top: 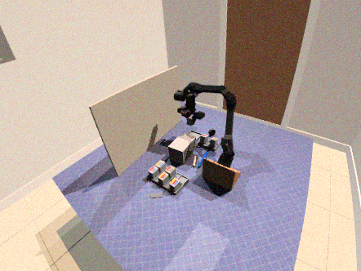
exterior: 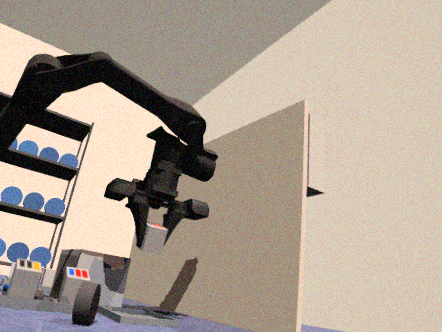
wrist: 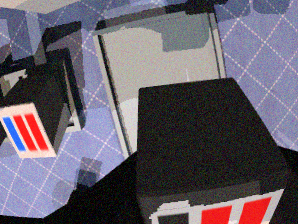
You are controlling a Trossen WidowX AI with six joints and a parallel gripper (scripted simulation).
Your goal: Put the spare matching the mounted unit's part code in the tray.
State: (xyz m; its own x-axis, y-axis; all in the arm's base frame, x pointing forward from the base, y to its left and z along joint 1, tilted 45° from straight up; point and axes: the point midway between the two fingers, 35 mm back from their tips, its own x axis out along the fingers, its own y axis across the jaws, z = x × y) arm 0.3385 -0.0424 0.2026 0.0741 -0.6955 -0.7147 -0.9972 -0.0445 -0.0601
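Note:
My gripper point(top: 190, 119) point(exterior: 154, 241) is shut on a grey spare block point(wrist: 200, 135), whose label shows a dark bar and two red bars in the wrist view. It hangs high over the shallow pale tray point(wrist: 145, 60) point(exterior: 142, 318); the block hides the tray's near part in the wrist view. Beside the tray stands a unit with blue, red and red bars point(wrist: 30, 131) point(exterior: 77, 280). Another unit point(exterior: 27, 274) has two dark bars and a yellow one. Which unit the task means I cannot tell. Several other spares point(top: 163, 176) stand in a rack point(top: 184, 180).
A pale box point(top: 181, 148) stands between the rack and the tray. A tall tan panel point(top: 139, 118) point(exterior: 250, 210) rises beside them. A brown board point(top: 220, 175) stands near the arm's base. A blue stick point(top: 202, 159) lies near the box. A dark disc point(exterior: 86, 303) stands by the units.

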